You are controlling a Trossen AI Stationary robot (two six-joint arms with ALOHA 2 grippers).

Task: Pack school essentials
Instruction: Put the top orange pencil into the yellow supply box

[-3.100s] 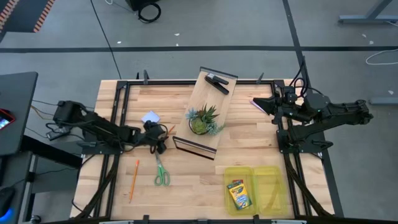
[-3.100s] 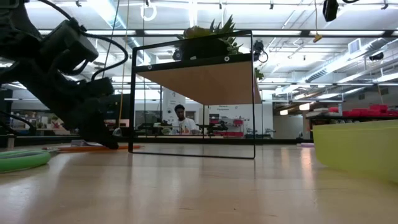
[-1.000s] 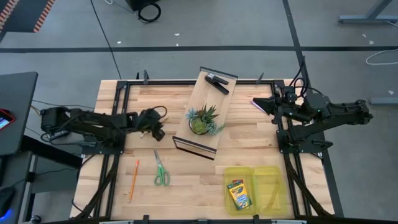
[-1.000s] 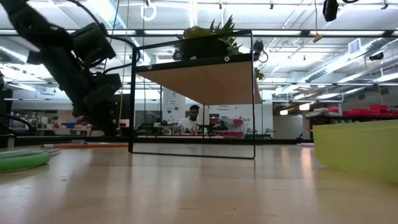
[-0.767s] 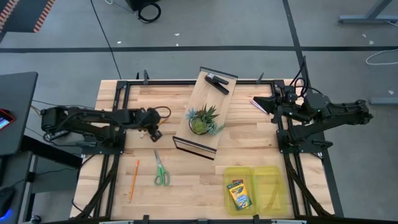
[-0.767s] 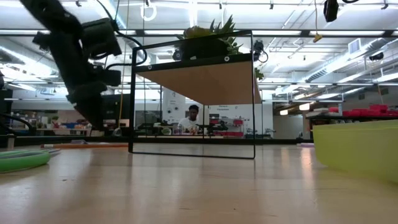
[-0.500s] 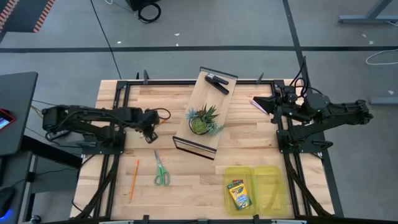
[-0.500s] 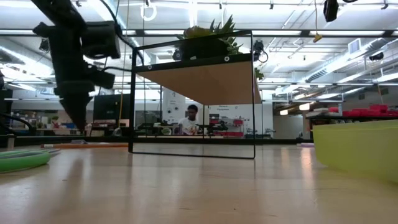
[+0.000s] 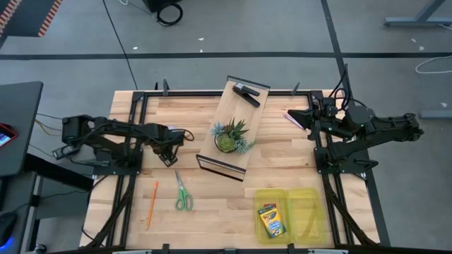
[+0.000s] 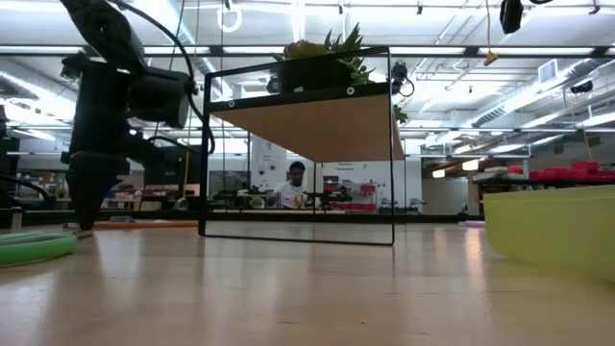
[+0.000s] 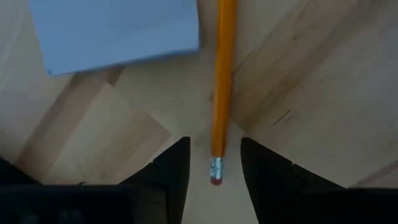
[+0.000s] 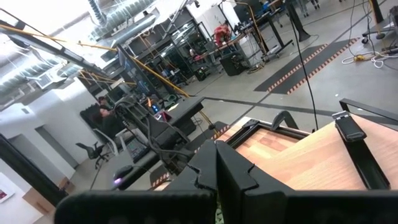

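Pencil (image 11: 222, 87) lies flat on the left tabletop (image 9: 282, 162) beside the pale pad (image 11: 115, 28), and the left tool (image 11: 214, 163) stands over its eraser end, fingers apart, probably to grasp it.

Left gripper (image 11: 214, 165) parted (pointing down)

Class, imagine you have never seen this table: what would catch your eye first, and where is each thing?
A spiky green plant stands on a tilted wooden shelf in the middle of the table. At the left, the left gripper points down with its fingers open on either side of an orange pencil, beside a pale blue pad. Near the front right edge, a yellow-green box holds a crayon box.
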